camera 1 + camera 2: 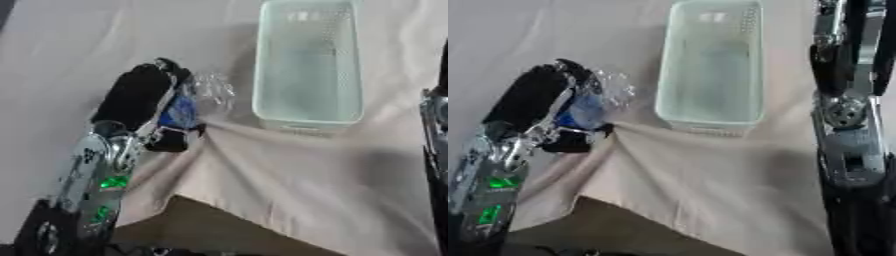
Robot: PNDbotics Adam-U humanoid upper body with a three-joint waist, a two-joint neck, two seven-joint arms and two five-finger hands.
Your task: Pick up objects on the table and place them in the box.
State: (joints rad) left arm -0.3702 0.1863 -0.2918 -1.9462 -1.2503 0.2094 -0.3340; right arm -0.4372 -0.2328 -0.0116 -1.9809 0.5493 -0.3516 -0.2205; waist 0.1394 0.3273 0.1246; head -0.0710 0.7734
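Bottle [597,102], clear crinkly plastic with a blue label, sits in the left hand [140,97] just beside the pale green box [308,65]; fingers curl round its body. Looks light, thin-walled, slippery: mid-body suits it. Right arm [846,115] up; its fingers I cannot tell
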